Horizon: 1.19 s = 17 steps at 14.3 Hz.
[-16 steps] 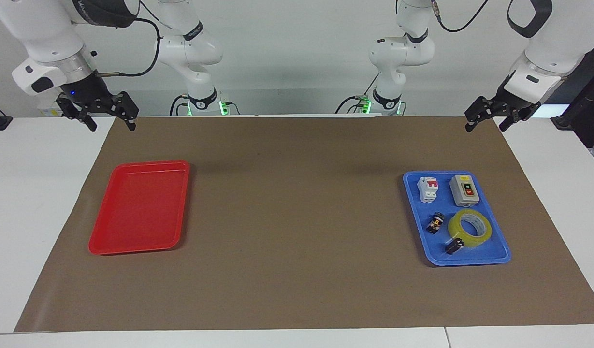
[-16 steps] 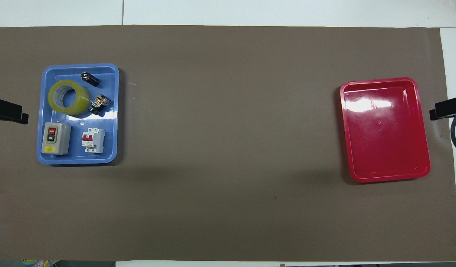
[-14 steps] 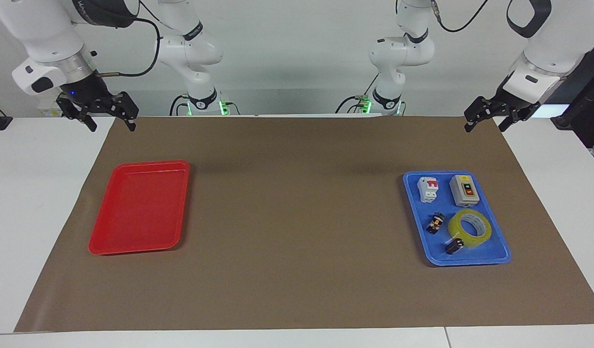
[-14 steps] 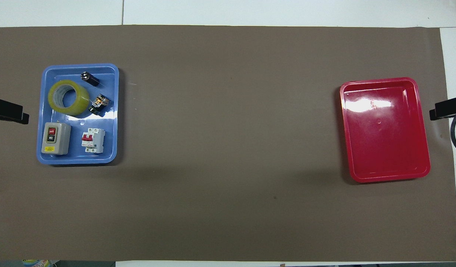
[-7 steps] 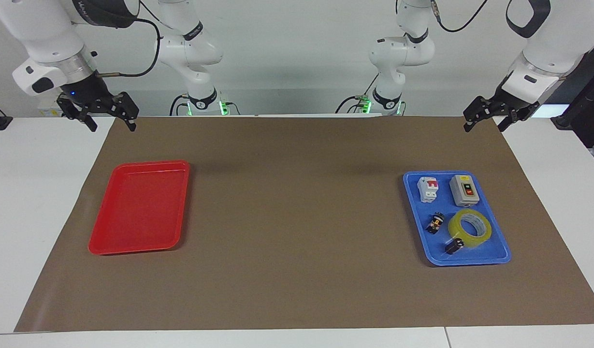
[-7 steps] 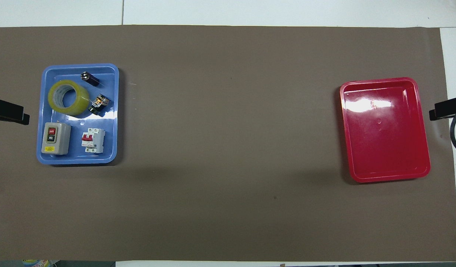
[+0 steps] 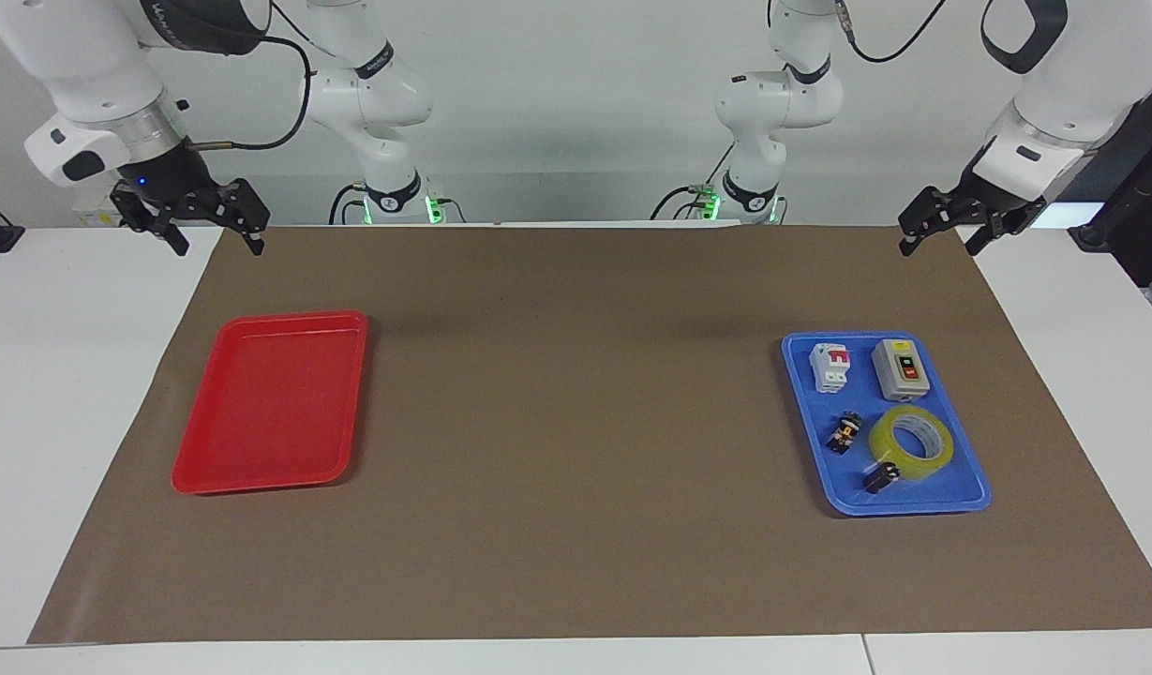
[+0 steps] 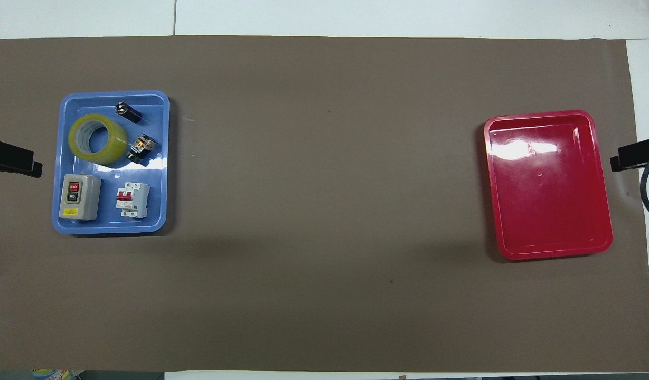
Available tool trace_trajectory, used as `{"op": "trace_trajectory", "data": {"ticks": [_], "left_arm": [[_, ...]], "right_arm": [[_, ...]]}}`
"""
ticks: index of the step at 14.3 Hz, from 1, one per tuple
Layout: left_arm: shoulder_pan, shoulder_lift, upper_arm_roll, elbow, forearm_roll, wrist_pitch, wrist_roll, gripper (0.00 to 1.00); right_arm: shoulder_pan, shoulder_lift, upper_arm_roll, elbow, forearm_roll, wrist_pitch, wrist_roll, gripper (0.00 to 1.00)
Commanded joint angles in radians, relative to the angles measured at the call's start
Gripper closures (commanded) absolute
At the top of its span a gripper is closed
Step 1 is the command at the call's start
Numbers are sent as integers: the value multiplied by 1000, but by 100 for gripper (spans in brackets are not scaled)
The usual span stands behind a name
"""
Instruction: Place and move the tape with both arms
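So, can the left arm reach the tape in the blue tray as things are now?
Probably yes: the tape lies uncovered in the blue tray at the left arm's end, and the open left end effector hangs above the mat.

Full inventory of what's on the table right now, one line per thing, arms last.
brown mat: 1, brown, covers most of the white table.
blue tray: 1, blue, on the mat at the left arm's end.
tape: 1, translucent yellow roll, lying flat in the blue tray, in its half farther from the robots.
grey switch box: 1, grey, in the blue tray, nearer to the robots than the tape.
circuit breaker: 1, white and red, beside the grey switch box.
small black parts: 2, black, in the blue tray beside the tape.
red tray: 1, red, nothing in it, at the right arm's end.
left gripper: 1, black, open, raised over the middle of the mat's short side.
right gripper: 1, black, open, raised over the middle of the mat's other short side.
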Motion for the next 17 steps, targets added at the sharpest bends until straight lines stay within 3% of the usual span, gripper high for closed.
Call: {"op": "trace_trajectory", "data": {"ticks": [1, 7, 9, 17], "left_arm": [[3, -6, -7, -13, 23, 39, 14, 0], [12, 17, -6, 4, 17, 64, 14, 0], [15, 85, 0, 40, 17, 82, 15, 0], [92, 352, 0, 56, -3, 377, 70, 0]], "right_arm": [[-5, -14, 1, -21, 18, 9, -27, 0], [-5, -14, 1, -22, 18, 9, -26, 0], [-3, -14, 1, -21, 18, 9, -26, 0], [-3, -14, 1, -22, 18, 8, -26, 0]]}}
